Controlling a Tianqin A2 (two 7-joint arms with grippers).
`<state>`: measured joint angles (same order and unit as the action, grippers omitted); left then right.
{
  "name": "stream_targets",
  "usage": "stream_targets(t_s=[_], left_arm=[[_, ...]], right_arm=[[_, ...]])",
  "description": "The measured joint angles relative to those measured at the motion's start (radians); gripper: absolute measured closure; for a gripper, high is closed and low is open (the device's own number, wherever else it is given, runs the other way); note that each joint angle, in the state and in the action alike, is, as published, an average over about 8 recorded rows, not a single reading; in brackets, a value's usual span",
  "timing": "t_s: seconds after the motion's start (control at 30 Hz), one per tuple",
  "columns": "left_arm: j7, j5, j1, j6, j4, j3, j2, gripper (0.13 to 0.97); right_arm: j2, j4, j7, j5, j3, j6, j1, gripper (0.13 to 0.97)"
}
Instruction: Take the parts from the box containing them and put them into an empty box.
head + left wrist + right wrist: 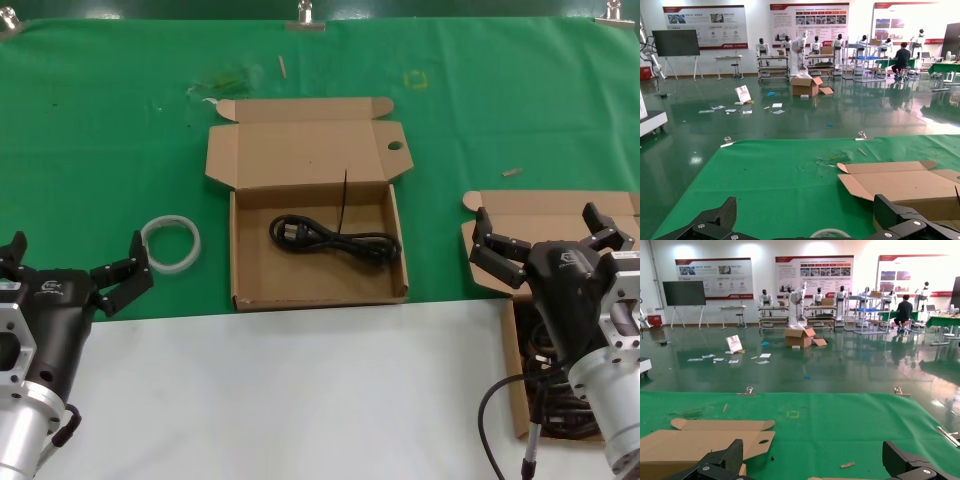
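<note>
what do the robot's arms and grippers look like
Both grippers are matte black, with segmented fingers fastened by small silver screws. The left gripper and right gripper each carry a small pale logo on the black housing. Behind them the wrists are silver metal cylinders. A black cable loops beside the right wrist.

plain brown cardboard mailer box with the holed lid [318,232] holds a black power cord [335,240]. left of it, just beyond the black left gripper [72,270], lies a white ring [171,243]. under the black right gripper [552,240], a brown box [520,395] shows black cords [556,400]. green cloth [100,150], white table edge [300,400].
</note>
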<state>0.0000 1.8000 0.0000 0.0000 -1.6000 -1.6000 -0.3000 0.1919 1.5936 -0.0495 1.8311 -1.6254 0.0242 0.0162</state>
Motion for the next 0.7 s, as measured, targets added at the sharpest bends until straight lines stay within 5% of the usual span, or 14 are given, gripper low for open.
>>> stream_targets(t_s=[0.7], left_arm=[[0.0,0.0,0.0,0.0,0.0,0.0,0.0,0.132]], right_arm=[[0.0,0.0,0.0,0.0,0.0,0.0,0.0,0.129]])
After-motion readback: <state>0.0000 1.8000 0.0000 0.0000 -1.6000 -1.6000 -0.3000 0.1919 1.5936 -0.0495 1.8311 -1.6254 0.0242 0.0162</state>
